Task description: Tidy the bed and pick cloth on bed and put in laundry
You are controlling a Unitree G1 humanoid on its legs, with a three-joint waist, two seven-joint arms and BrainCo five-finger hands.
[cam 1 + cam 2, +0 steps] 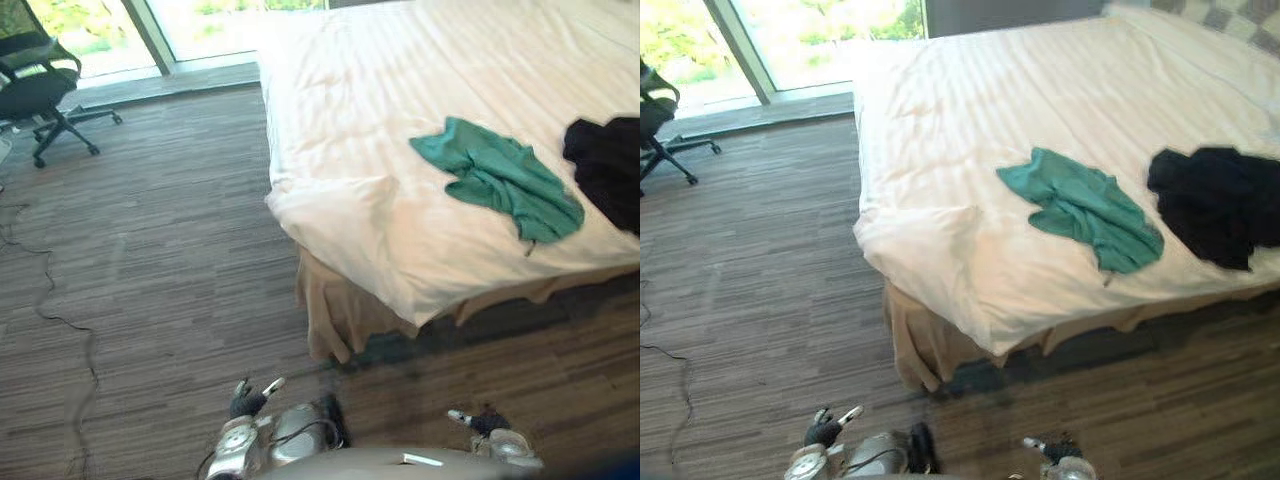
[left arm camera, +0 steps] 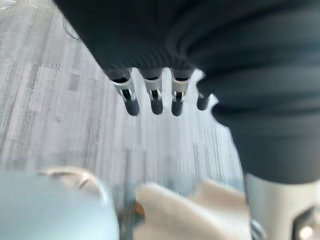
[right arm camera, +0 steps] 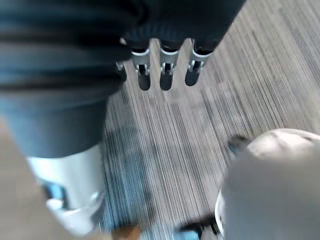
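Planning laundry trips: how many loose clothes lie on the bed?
2: a green cloth near the front edge of the bed, and a black cloth to its right, apart. More may lie out of view.

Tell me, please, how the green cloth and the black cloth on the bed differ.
Colour: the green cloth is teal, while the black cloth is very dark. Place: the green cloth lies further to the robot's left on the bed, and the black cloth lies to its right, apart from it. Shape: the green cloth stretches in a long slanted strip, while the black cloth is bunched in a rounder heap. Both lie crumpled on the white cover.
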